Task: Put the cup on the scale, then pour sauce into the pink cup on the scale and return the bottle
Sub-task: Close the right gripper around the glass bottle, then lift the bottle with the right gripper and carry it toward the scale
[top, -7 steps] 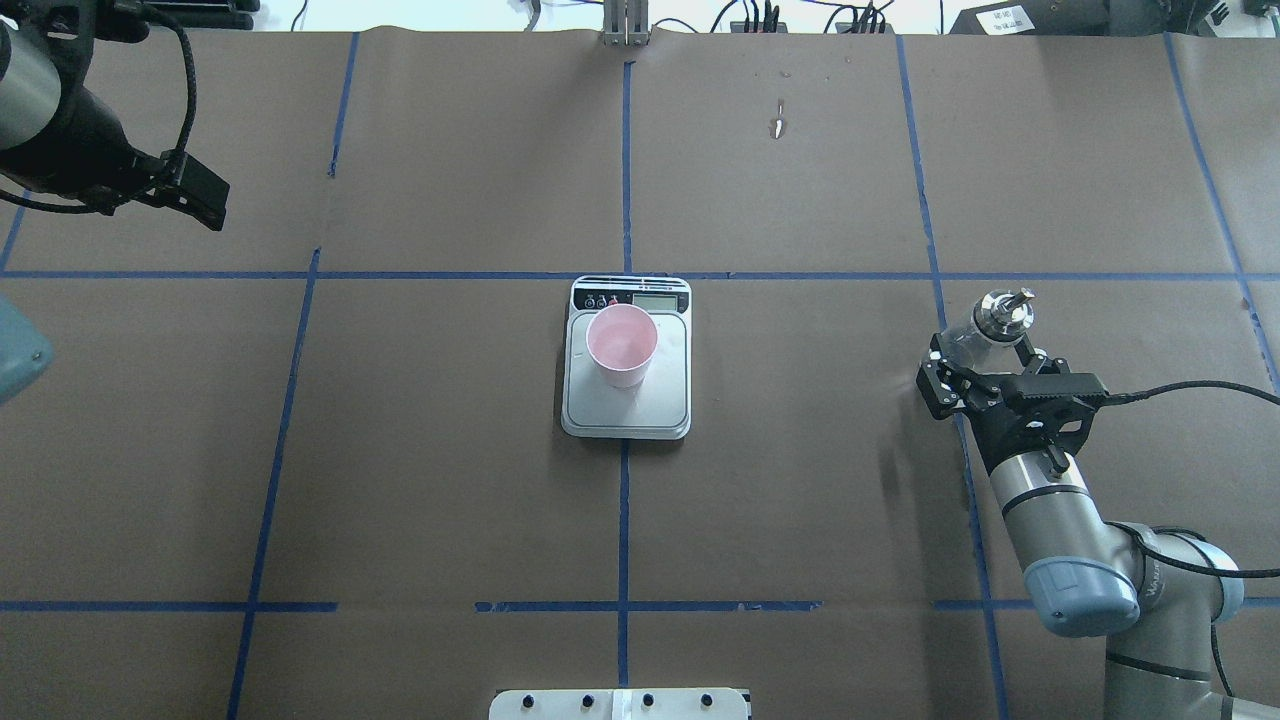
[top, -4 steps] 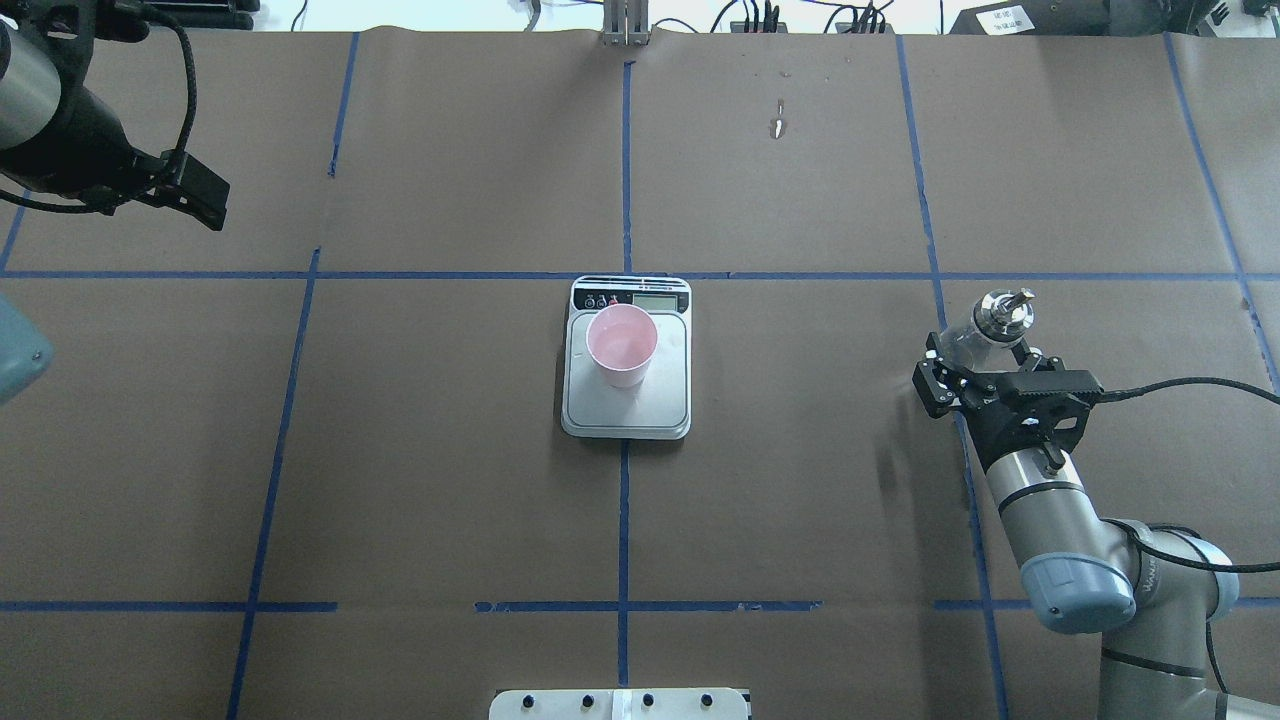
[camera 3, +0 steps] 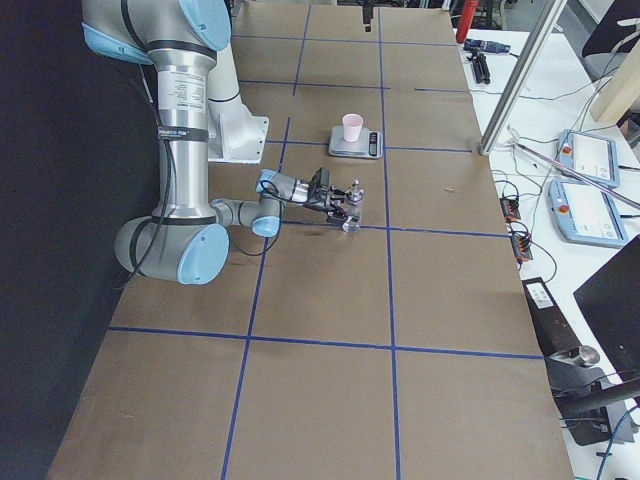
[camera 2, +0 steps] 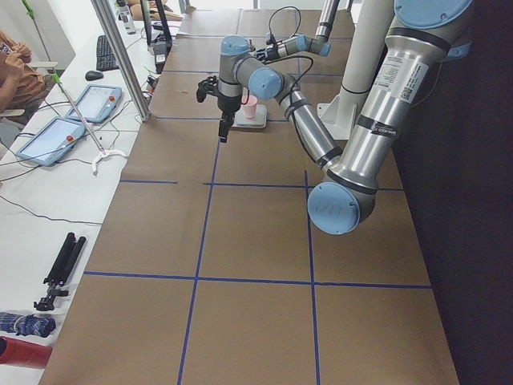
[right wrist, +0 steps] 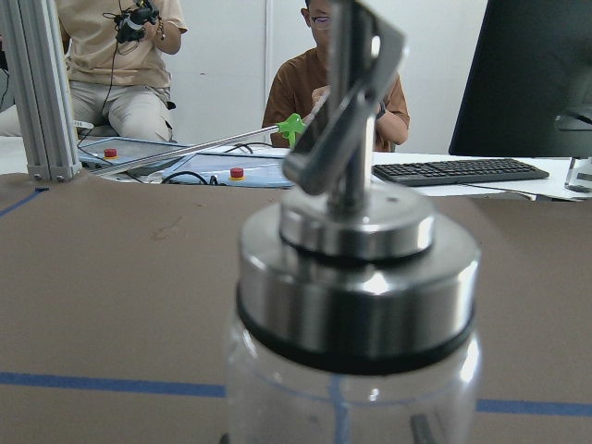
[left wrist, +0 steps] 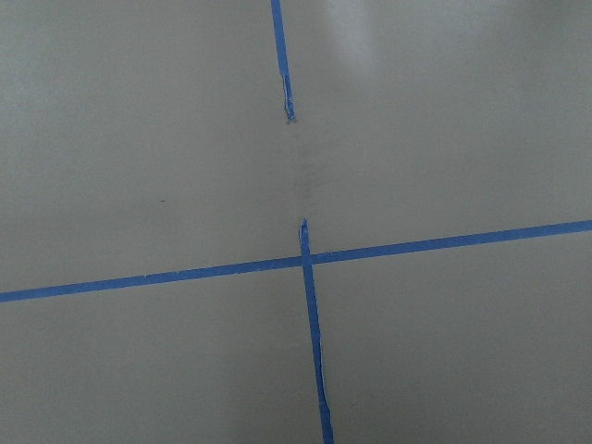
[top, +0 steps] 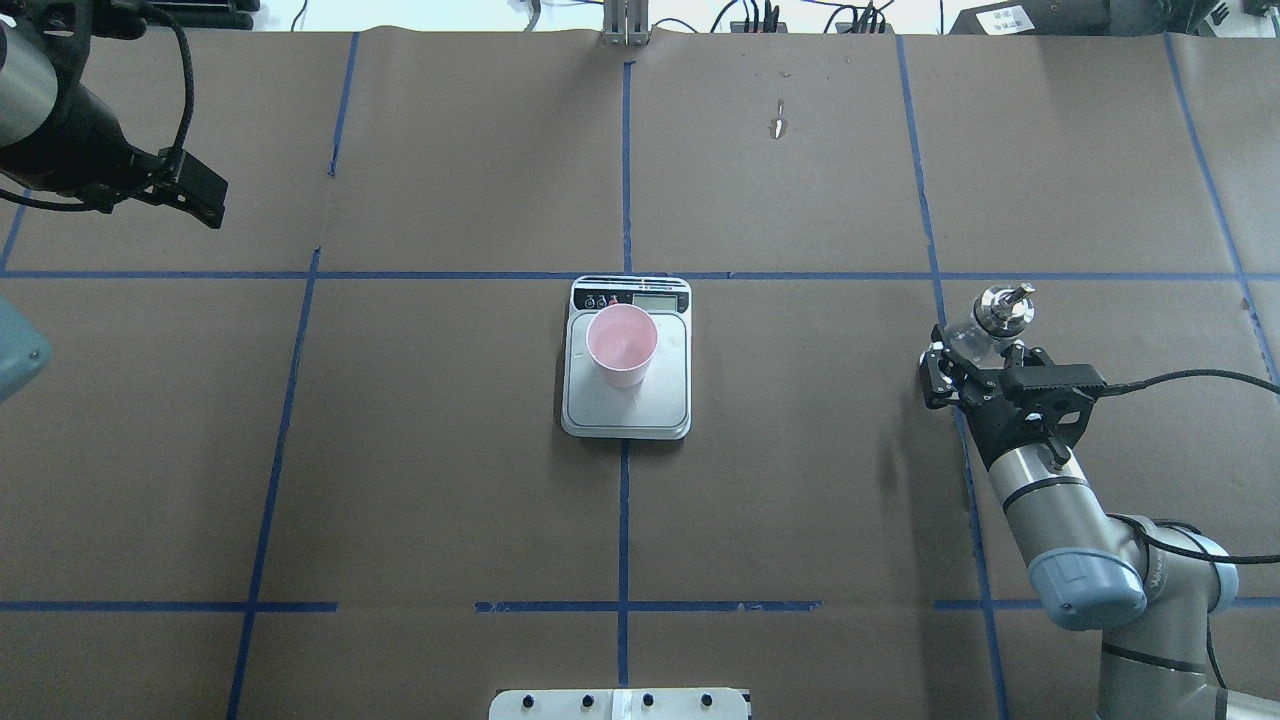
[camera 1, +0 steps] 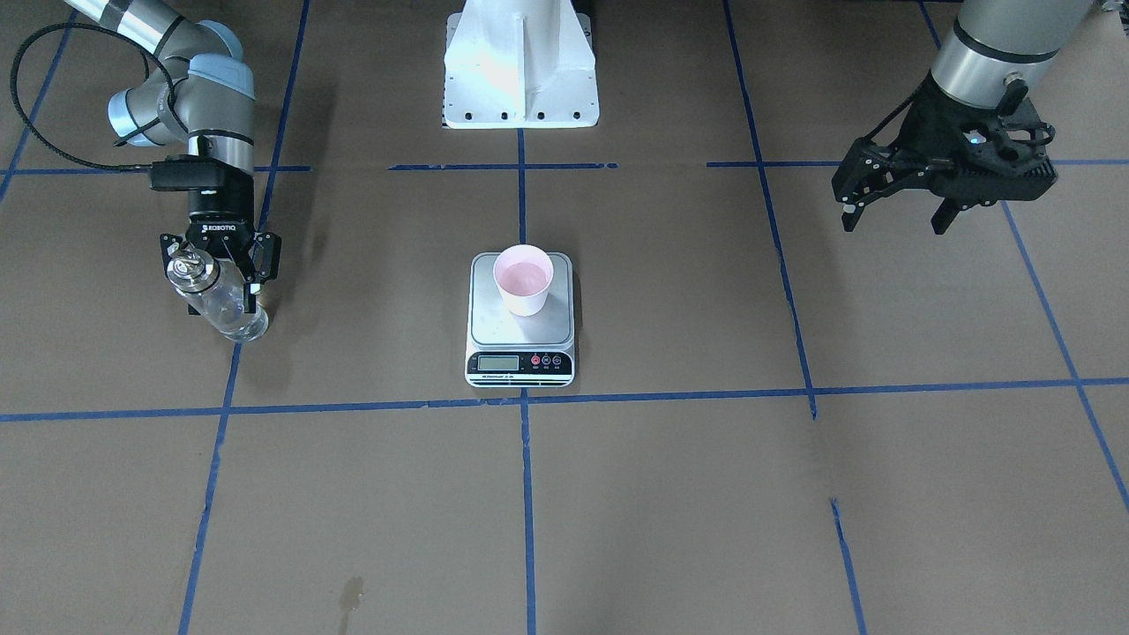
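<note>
The only legible text is the white brand name "ROBOTIQ" on the black body of the right claw (camera 1: 218,265), just above the clear glass bottle (camera 1: 220,304) it straddles. The steel kitchen scale's (camera 1: 519,339) display digits are too small to read.

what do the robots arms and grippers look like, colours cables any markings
Both arms are silver metal tubes with pale blue joint caps. The right gripper is black, marked ROBOTIQ in white, with a black cable looping along the arm. The left gripper is black too, with two dark fingers and a bulky black wrist block.
</note>
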`<state>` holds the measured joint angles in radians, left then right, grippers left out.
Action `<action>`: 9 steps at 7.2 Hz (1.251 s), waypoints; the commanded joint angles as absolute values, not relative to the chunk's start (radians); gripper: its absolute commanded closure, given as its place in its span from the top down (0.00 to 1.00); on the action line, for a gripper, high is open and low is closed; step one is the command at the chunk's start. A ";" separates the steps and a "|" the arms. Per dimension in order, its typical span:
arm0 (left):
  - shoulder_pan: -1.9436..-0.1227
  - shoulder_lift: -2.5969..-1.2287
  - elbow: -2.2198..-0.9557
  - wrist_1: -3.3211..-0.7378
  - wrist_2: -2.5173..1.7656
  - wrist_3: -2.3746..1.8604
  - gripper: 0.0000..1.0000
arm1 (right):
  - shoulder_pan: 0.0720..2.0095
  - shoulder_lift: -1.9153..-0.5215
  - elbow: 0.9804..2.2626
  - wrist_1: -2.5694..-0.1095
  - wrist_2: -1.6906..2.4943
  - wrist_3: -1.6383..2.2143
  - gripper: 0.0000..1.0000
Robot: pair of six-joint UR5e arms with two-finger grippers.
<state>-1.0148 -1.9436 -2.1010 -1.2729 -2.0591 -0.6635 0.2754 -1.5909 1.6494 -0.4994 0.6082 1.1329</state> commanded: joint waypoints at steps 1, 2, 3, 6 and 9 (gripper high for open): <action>-1.017 -1.944 -2.106 -1.272 -2.060 -0.663 1.00 | 0.296 -1.589 1.664 -0.347 0.646 0.948 0.00; -1.019 -1.942 -2.112 -1.273 -2.060 -0.660 1.00 | 0.301 -1.591 1.687 -0.347 0.655 0.899 0.00; -1.019 -1.941 -2.112 -1.273 -2.059 -0.652 1.00 | 0.322 -1.588 1.722 -0.350 0.707 0.815 0.00; -1.020 -1.940 -2.111 -1.273 -2.060 -0.649 1.00 | 0.368 -1.580 1.758 -0.365 0.748 0.742 0.00; -1.038 -1.940 -2.109 -1.278 -2.060 -0.646 1.00 | 0.379 -1.542 1.759 -0.417 0.727 0.543 0.00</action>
